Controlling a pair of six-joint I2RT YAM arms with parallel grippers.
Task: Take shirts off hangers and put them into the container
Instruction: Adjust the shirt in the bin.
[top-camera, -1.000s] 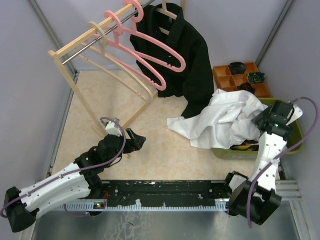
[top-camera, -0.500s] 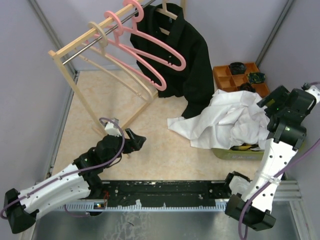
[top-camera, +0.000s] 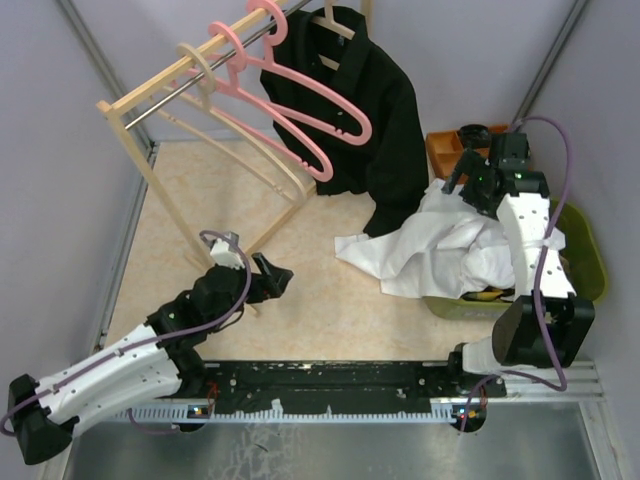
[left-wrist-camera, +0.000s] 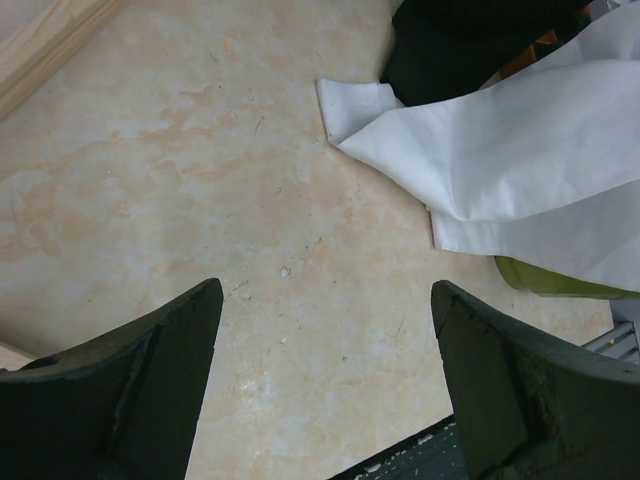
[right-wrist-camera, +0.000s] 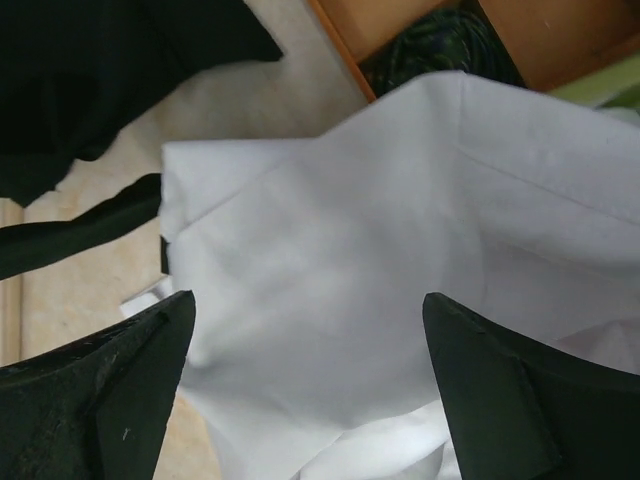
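Your left gripper (top-camera: 275, 277) and right gripper (right-wrist-camera: 310, 335) both gape empty, so pinch the limp, light white shirt (top-camera: 440, 248) where it spills outside the basket (top-camera: 592, 258).

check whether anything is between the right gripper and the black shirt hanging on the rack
Nothing visible does. The right gripper, open, hovers over the heaped white shirt; the black shirt hangs just to its left, with only open air between them.
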